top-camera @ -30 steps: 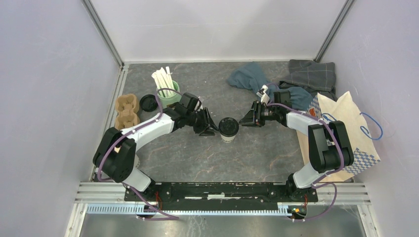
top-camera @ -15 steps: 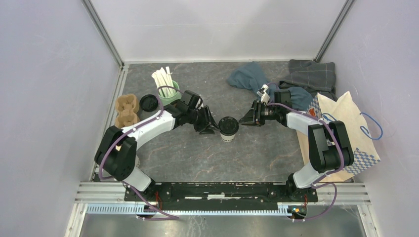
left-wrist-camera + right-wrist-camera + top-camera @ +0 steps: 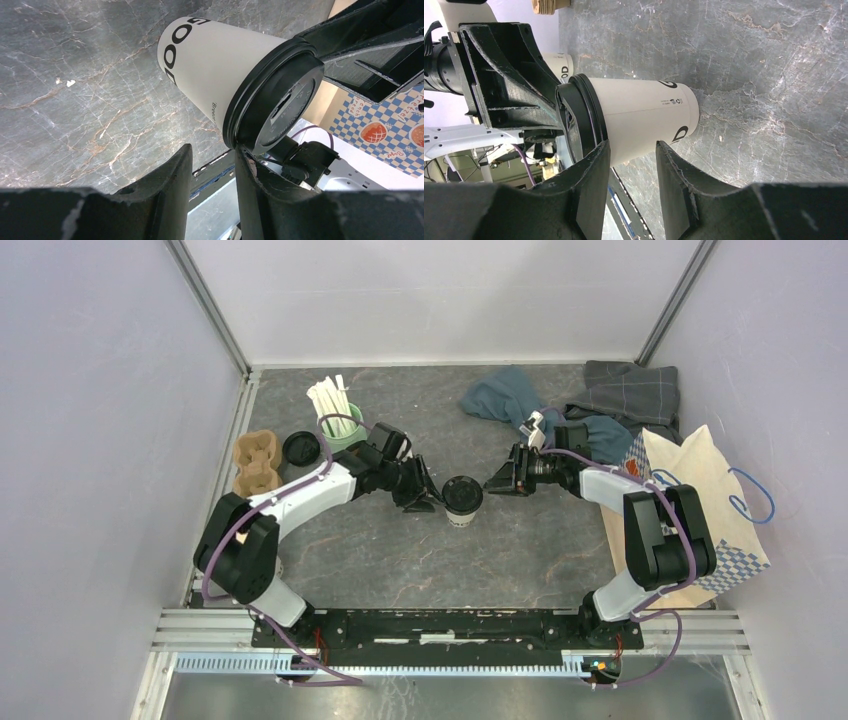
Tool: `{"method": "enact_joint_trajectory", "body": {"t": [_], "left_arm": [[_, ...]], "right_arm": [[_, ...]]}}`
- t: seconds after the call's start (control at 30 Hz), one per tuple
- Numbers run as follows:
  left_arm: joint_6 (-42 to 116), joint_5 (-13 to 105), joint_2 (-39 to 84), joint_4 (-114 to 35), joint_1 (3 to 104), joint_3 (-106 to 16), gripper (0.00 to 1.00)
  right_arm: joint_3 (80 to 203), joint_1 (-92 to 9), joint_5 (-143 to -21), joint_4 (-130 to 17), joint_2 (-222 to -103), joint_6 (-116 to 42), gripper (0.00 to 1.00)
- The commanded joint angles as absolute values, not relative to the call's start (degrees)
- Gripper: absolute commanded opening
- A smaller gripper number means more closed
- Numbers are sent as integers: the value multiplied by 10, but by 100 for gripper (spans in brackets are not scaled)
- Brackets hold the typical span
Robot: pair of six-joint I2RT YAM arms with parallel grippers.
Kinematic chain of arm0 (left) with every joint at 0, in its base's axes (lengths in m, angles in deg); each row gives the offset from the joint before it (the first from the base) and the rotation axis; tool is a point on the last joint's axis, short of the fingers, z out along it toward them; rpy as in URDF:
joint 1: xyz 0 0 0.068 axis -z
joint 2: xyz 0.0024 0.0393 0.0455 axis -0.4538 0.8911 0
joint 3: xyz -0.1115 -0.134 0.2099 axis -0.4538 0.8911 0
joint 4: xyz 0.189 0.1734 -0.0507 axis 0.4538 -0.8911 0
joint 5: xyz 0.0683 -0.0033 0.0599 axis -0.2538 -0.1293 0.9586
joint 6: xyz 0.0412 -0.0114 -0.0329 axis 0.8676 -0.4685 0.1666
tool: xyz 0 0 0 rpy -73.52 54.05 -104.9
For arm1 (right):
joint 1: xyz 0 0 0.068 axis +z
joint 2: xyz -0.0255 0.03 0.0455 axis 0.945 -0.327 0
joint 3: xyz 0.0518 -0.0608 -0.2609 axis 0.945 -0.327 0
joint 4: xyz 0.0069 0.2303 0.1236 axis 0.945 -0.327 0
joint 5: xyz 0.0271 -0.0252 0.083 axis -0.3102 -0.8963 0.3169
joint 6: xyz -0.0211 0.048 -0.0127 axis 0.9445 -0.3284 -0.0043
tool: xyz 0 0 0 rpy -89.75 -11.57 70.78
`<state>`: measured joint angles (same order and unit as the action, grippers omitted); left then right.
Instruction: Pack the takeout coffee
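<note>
1 takeout coffee (image 3: 463, 498), a white cup under 1 black lid, stands upright mid-tabletop (image 3: 400, 560). Its big black letters seem to read "GOOD". 2 tools flank it: the left tool (image 3: 432, 502) just beside it, the right tool (image 3: 492, 483) near, each partly open, holding nothing. Far right stands 1 blue-checked paper bag (image 3: 700, 490).

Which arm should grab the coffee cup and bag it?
Right. The paper bag sits on the right arm's side, and the right tool faces the lidded coffee cup, jaws open. The left tool is beside the cup too, but farther from the bag.
</note>
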<state>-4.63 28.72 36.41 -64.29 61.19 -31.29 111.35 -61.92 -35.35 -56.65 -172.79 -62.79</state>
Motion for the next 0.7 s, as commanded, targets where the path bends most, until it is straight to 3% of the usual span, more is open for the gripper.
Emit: {"method": "enact_joint_trajectory", "body": {"t": [0.0, 0.37, 0.47, 0.67], "left_arm": [[-23, 303, 387, -638, 612, -332, 43], [25, 361, 425, -694, 613, -299, 37], [34, 366, 412, -706, 613, -318, 38], [47, 351, 391, -738, 613, -412, 49]], "right_arm": [[1095, -616, -346, -529, -1730, -632, 45], [1006, -615, -383, -474, -1752, -636, 43], [1033, -616, -398, -525, -1741, -600, 43], [1125, -615, -477, -699, -1698, -491, 46]]}}
